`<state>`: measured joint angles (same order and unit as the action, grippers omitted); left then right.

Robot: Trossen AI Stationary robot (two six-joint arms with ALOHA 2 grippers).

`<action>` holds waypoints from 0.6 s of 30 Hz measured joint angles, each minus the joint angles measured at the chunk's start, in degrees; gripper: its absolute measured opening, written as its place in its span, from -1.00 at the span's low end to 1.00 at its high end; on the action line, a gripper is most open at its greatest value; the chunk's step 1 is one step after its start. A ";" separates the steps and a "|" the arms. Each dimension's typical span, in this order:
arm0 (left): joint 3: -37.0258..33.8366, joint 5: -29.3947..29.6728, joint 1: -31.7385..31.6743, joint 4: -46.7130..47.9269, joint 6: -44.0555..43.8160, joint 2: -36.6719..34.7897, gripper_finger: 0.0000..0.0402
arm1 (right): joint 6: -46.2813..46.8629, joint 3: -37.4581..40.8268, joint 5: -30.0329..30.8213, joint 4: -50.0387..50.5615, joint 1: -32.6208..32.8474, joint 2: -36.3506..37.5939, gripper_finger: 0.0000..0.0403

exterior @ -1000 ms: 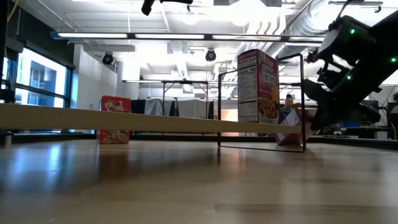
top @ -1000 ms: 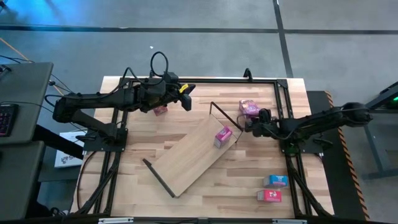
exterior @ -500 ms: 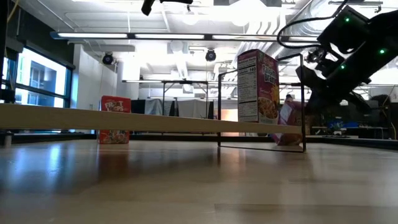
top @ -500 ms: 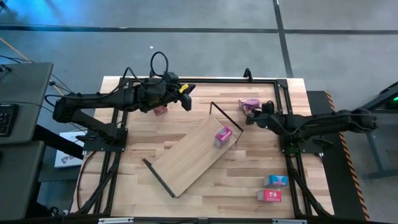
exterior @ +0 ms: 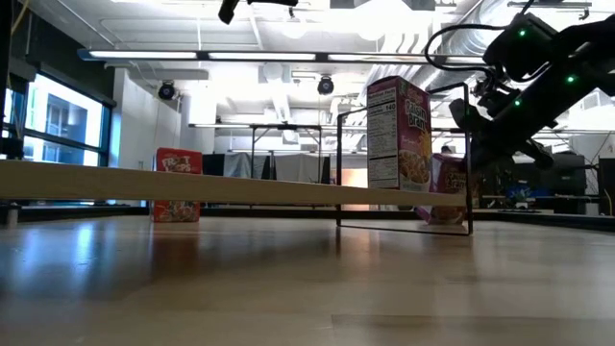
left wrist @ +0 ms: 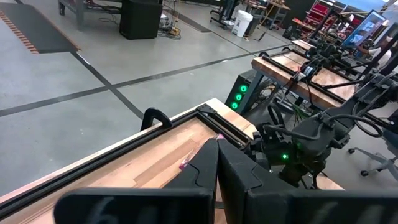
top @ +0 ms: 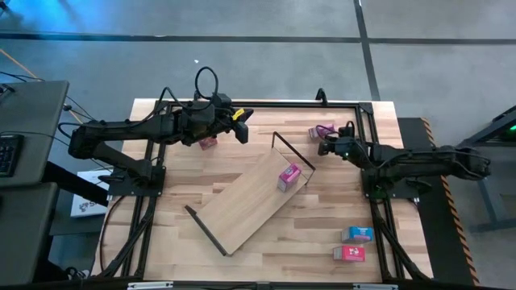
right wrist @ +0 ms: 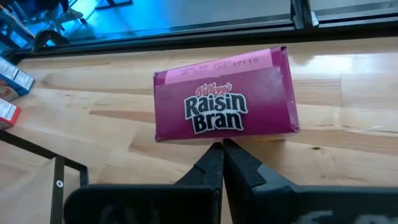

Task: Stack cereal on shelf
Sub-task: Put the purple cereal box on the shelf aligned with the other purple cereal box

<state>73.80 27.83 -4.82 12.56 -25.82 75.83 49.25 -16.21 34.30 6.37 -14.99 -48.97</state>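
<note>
The right gripper (top: 326, 145) hangs with its fingers pressed together and empty, tips just short of a magenta Raisin Bran box (right wrist: 225, 103) standing upright on the table (top: 266, 250) directly ahead of it. The box is small printed card, so I judge it light, stiff along its edges but easy to dent on the broad faces, and a little slick on the print. Standing upright, it offers its two broad faces as the best hold; the jaws would need to spread first and straddle it across the short width.

The shelf (top: 246, 201) lies behind and to the side of this gripper, set askew on the table, with one pink box (top: 289, 176) upright on its near end beside the wire frame (top: 292, 153). Two more boxes (top: 355, 234) sit close together, far back along the right arm's side.

The left gripper (top: 241, 130) waits across the table, fingers shut, with a red box (top: 208, 142) close beneath its wrist.

The table is smooth varnished wood, likely to let a box slide if nudged. Beyond it lies an open workshop with a grey floor (left wrist: 68, 68) and other benches.
</note>
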 joint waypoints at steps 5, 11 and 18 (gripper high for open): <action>0.00 0.00 0.00 0.00 -0.02 0.00 -1.00 | -1.18 0.00 -0.53 -0.68 -1.46 0.00 -1.00; 0.00 0.00 -0.01 0.02 -0.04 0.01 -1.00 | -2.38 0.00 -2.67 -2.23 -3.56 0.00 -1.00; 0.00 0.00 -0.02 0.00 -0.07 0.00 -1.00 | -3.20 0.02 -4.63 -4.01 -5.06 0.00 -1.00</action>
<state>73.80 27.83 -4.84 12.56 -25.89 75.84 46.05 -16.19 29.67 2.36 -20.05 -48.97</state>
